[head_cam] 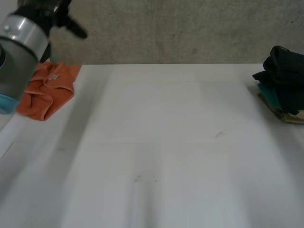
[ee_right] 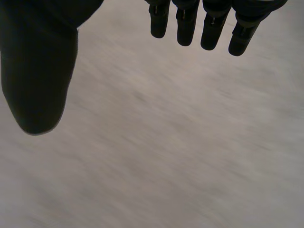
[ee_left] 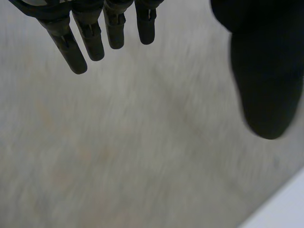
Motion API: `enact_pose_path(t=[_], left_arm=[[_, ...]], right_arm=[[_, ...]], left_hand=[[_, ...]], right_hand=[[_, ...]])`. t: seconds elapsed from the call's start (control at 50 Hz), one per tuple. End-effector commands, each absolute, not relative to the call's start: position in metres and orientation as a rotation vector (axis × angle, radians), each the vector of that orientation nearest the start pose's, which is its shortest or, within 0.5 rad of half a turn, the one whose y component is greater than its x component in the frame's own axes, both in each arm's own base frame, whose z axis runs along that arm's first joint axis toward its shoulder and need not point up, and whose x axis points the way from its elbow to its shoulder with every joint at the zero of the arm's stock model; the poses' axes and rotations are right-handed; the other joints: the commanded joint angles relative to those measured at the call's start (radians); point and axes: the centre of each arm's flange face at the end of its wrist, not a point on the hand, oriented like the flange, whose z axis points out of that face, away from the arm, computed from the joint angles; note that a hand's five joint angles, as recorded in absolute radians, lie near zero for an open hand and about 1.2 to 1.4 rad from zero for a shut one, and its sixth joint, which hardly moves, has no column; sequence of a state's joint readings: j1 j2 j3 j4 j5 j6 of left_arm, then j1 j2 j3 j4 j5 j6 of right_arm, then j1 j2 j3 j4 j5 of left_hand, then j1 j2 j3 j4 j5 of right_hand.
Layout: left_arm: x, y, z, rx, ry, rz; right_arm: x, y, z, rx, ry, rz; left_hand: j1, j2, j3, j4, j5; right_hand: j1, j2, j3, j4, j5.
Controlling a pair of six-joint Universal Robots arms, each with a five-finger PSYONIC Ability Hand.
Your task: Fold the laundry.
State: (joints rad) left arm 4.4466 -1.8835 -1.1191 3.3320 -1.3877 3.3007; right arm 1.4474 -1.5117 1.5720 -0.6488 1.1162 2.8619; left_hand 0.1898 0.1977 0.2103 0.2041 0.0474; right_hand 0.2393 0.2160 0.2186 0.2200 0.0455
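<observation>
Head view: we see the crumpled orange cloth (head_cam: 47, 90) at the table's (head_cam: 161, 142) far left edge, beside our left arm (head_cam: 21, 42), and a folded stack (head_cam: 282, 85) at the far right. Our left hand (ee_left: 266, 71) and right hand (ee_right: 38, 71) are spread, fingers straight, holding nothing.

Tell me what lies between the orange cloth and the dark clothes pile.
Nothing: the head view shows bare table between orange cloth and pile.
</observation>
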Motion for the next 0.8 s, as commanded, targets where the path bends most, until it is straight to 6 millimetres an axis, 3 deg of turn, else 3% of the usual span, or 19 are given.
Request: enact_pose_path(t=[0.02, 0.1, 0.14, 0.24, 0.52, 0.8], left_arm=[[-0.168, -0.451, 0.257, 0.715, 1.942, -2.307], [-0.133, -0.485, 0.203, 0.771, 1.927, -2.115], [-0.125, -0.492, 0.187, 0.802, 1.911, -2.060], [-0.108, -0.511, 0.152, 0.854, 1.901, -2.004], [-0.101, -0.533, 0.104, 0.879, 1.926, -2.004], [-0.101, -0.532, 0.083, 0.882, 1.972, -1.977]], right_arm=[[0.217, -0.291, 0.277, -1.080, 1.524, -2.343], [0.234, -0.269, 0.234, -1.194, 1.690, -2.150], [0.241, -0.258, 0.209, -1.267, 1.788, -2.045], [0.240, -0.249, 0.175, -1.347, 1.927, -1.941], [0.236, -0.241, 0.161, -1.352, 1.957, -1.919], [0.236, -0.240, 0.160, -1.349, 1.958, -1.915]], left_hand=[[0.021, 0.013, 0.000, 0.007, -0.011], [0.021, 0.013, 0.000, 0.007, -0.011], [0.021, 0.013, 0.000, 0.007, -0.011], [0.076, 0.068, 0.056, 0.062, 0.044], [0.443, 0.436, 0.423, 0.429, 0.411], [0.558, 0.550, 0.537, 0.544, 0.526]], right_hand=[[-0.065, -0.041, -0.044, -0.045, -0.045], [-0.065, -0.041, -0.044, -0.045, -0.045], [-0.065, -0.041, -0.044, -0.045, -0.045], [-0.065, -0.041, -0.044, -0.045, -0.045], [-0.065, -0.041, -0.044, -0.045, -0.045], [-0.065, -0.041, -0.044, -0.045, -0.045]])
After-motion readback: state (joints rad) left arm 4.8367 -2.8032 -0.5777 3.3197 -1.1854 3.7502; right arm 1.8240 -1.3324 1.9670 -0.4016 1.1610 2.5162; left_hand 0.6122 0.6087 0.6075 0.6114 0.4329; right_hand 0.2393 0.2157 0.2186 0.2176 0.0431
